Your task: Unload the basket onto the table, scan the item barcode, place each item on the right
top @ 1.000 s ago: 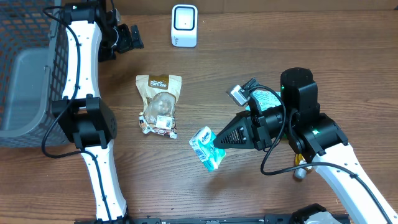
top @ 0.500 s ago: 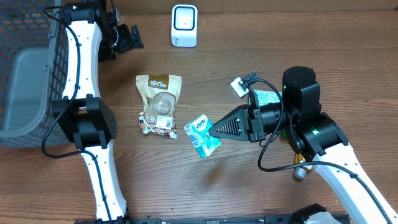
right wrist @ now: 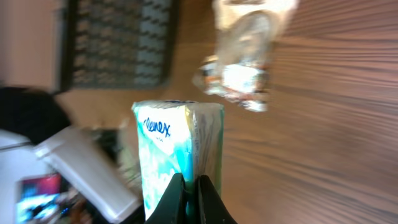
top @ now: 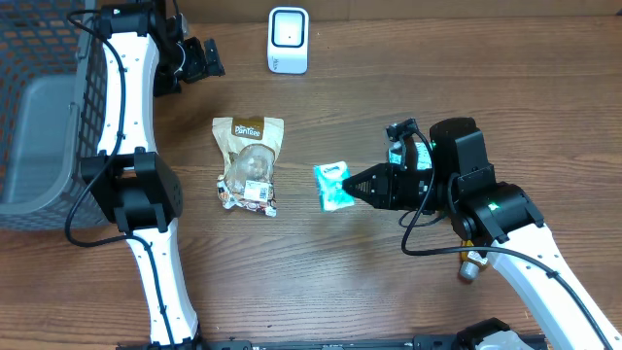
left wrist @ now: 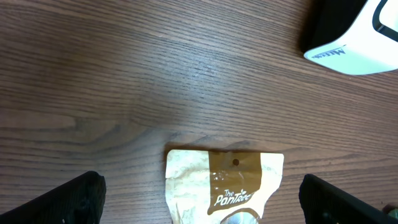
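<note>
Right tool [top: 355, 184], ctr-right of overhead frame, was clamped shut on edge of Kleenex pack [top: 333, 186] held above the counter [top: 389, 282], w/ snack bag [top: 249, 160] lying further left, scanner [top: 289, 40] at top ctr & left tool [top: 201, 60] wide open, upper left.

Right wrist view smears badly: the tissue pack [right wrist: 177, 149] runs off the bottom edge, small print unreadable. Left wrist view clips the snack bag [left wrist: 224, 183] and, probably, the scanner [left wrist: 367, 37].
</note>
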Robot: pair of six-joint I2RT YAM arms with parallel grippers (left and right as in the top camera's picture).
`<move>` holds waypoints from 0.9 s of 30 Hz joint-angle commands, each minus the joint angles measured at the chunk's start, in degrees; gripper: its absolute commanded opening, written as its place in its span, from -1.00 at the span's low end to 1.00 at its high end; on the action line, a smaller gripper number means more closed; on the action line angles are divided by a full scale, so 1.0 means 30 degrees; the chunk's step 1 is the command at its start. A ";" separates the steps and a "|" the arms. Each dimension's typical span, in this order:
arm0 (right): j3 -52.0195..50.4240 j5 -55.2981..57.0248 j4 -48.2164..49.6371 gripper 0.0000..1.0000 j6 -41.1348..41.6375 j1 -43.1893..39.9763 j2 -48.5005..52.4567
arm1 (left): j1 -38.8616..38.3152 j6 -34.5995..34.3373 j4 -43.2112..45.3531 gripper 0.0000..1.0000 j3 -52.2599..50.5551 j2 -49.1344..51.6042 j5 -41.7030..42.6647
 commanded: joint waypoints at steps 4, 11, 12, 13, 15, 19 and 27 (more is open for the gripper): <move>0.0015 0.3140 -0.0036 -0.93 -0.1086 -0.0036 -0.0087 | -0.0124 -0.0211 0.0015 0.99 0.0321 -0.0707 -0.0109; 0.0015 0.3228 -0.0029 -0.93 -0.1137 -0.0036 0.0197 | -0.0124 -0.0211 0.0015 0.99 0.0321 -0.0707 -0.0109; 0.0015 0.3228 -0.0029 -0.93 -0.1137 -0.0036 0.0299 | -0.0124 -0.0211 0.0015 1.00 0.0321 -0.0707 -0.0109; 0.0015 0.3220 -0.0036 -0.93 -0.1137 -0.0036 0.0423 | -0.0124 -0.0211 0.0015 0.99 0.0321 -0.0707 -0.0109; 0.0015 0.3213 -0.0044 -0.93 -0.1137 -0.0036 0.0758 | -0.0124 -0.0211 0.0015 1.00 0.0321 -0.0707 -0.0109; 0.0015 0.3206 -0.0036 -0.93 -0.1129 -0.0036 0.1588 | -0.0124 -0.0211 0.0015 0.99 0.0321 -0.0707 -0.0109; 0.0015 0.3220 -0.0007 -0.93 -0.1129 -0.0036 0.1851 | -0.0124 -0.0211 0.0015 1.00 0.0321 -0.0707 -0.0109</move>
